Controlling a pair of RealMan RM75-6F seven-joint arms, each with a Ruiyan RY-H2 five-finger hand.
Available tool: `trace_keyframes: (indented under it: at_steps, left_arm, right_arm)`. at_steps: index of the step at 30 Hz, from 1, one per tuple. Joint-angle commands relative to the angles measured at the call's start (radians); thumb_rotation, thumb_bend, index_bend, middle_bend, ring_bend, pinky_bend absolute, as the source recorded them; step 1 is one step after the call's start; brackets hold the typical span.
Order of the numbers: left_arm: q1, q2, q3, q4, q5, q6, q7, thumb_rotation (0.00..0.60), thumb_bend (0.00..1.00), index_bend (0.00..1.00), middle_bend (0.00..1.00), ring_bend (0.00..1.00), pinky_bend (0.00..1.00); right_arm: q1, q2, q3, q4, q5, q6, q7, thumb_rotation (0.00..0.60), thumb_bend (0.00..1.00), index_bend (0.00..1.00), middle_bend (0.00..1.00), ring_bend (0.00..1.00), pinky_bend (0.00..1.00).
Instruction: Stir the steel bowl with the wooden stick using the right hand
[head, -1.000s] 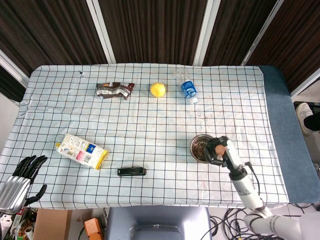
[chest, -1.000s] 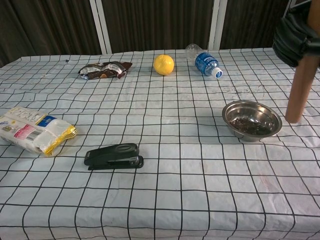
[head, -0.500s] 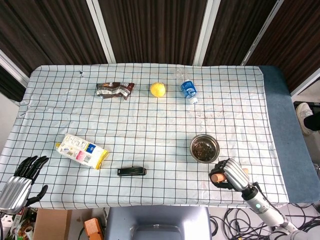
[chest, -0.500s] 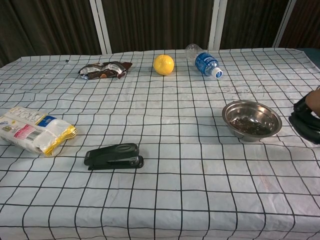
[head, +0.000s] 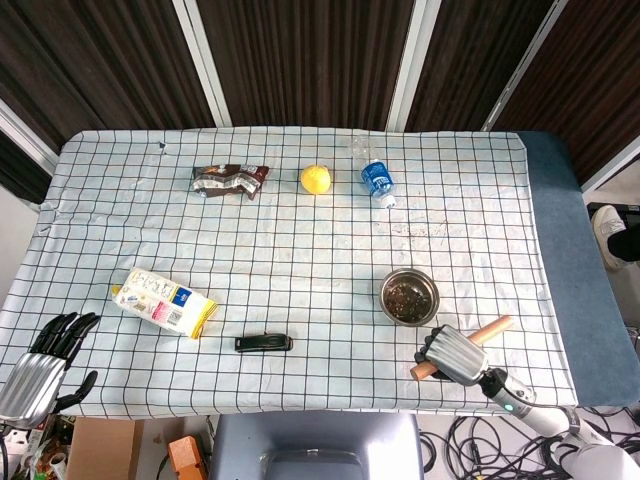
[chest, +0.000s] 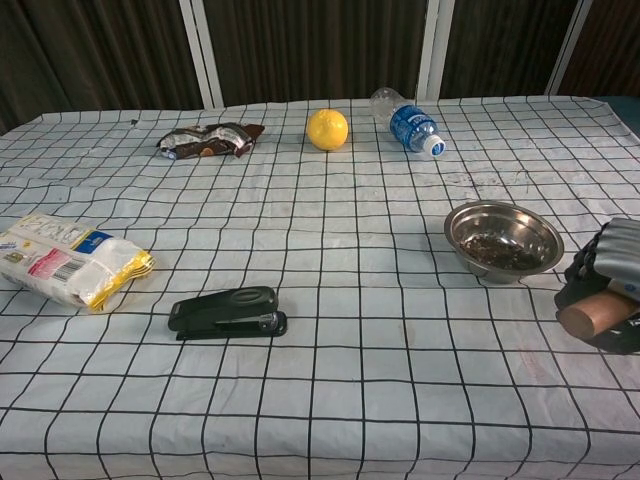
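The steel bowl (head: 408, 297) (chest: 504, 240) stands on the checked cloth at the right, with dark bits inside. My right hand (head: 449, 355) (chest: 604, 283) is low over the table just in front of the bowl and grips the wooden stick (head: 489, 330) (chest: 593, 313). The stick lies nearly flat, one end poking out toward the table's front edge, the other toward the right. It is outside the bowl. My left hand (head: 42, 362) hangs off the front left corner, fingers spread, holding nothing.
A black stapler (head: 264, 343) (chest: 227, 311) lies front centre and a snack bag (head: 164, 301) (chest: 70, 259) at the left. At the back are a brown wrapper (head: 230, 179), a lemon (head: 316, 179) (chest: 328, 129) and a lying water bottle (head: 375, 175) (chest: 407, 122).
My right hand dropped from above the bowl's right rim toward the front edge. The stick went from upright to nearly flat. The left hand stayed put.
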Motion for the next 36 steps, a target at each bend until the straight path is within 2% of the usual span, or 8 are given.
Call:
trace_keyframes:
  at_steps: [1, 3, 7, 12, 16, 25, 30, 36]
  left_arm:
    - [0.0, 0.0, 0.001, 0.0, 0.0, -0.001, -0.001, 0.6, 0.39, 0.0, 0.08, 0.0, 0.08]
    - [0.0, 0.0, 0.001, 0.0, 0.002, -0.001, 0.0, 0.6, 0.39, 0.0, 0.08, 0.0, 0.08]
    - [0.0, -0.002, 0.003, -0.001, 0.004, 0.0, 0.005, 0.6, 0.39, 0.0, 0.08, 0.0, 0.08]
    - [0.0, -0.002, 0.003, -0.001, 0.004, -0.002, 0.007, 0.6, 0.39, 0.0, 0.08, 0.0, 0.08]
    - [0.0, -0.002, 0.003, -0.001, 0.003, -0.002, 0.006, 0.6, 0.39, 0.0, 0.08, 0.0, 0.08]
    - [0.003, -0.001, 0.004, -0.001, 0.008, 0.006, 0.003, 0.6, 0.39, 0.0, 0.08, 0.0, 0.08]
    - [0.003, -0.001, 0.004, 0.0, 0.01, 0.008, 0.002, 0.6, 0.39, 0.0, 0.08, 0.0, 0.08]
    - [0.002, -0.002, 0.005, -0.001, 0.013, 0.008, 0.004, 0.6, 0.39, 0.0, 0.08, 0.0, 0.08]
  right_arm:
    - [-0.012, -0.047, -0.02, 0.091, -0.009, -0.013, -0.075, 0.6, 0.74, 0.89, 0.98, 0.94, 0.96]
    - [-0.016, -0.058, -0.021, 0.112, -0.004, -0.021, -0.085, 0.6, 0.74, 0.82, 0.92, 0.89, 0.9]
    - [-0.022, -0.078, -0.023, 0.141, 0.01, -0.051, -0.098, 0.599, 0.74, 0.76, 0.87, 0.84, 0.85]
    - [-0.025, -0.088, -0.021, 0.15, 0.022, -0.073, -0.101, 0.555, 0.73, 0.69, 0.79, 0.77, 0.79]
    - [-0.025, -0.094, -0.015, 0.149, 0.039, -0.108, -0.089, 0.45, 0.66, 0.5, 0.64, 0.61, 0.66]
    - [-0.031, -0.067, -0.005, 0.121, 0.068, -0.074, -0.077, 0.245, 0.47, 0.27, 0.48, 0.44, 0.54]
    - [-0.042, -0.041, -0.002, 0.093, 0.074, -0.025, -0.094, 0.192, 0.41, 0.22, 0.42, 0.38, 0.51]
    - [-0.05, -0.012, 0.011, 0.046, 0.09, 0.015, -0.108, 0.174, 0.37, 0.15, 0.35, 0.33, 0.48]
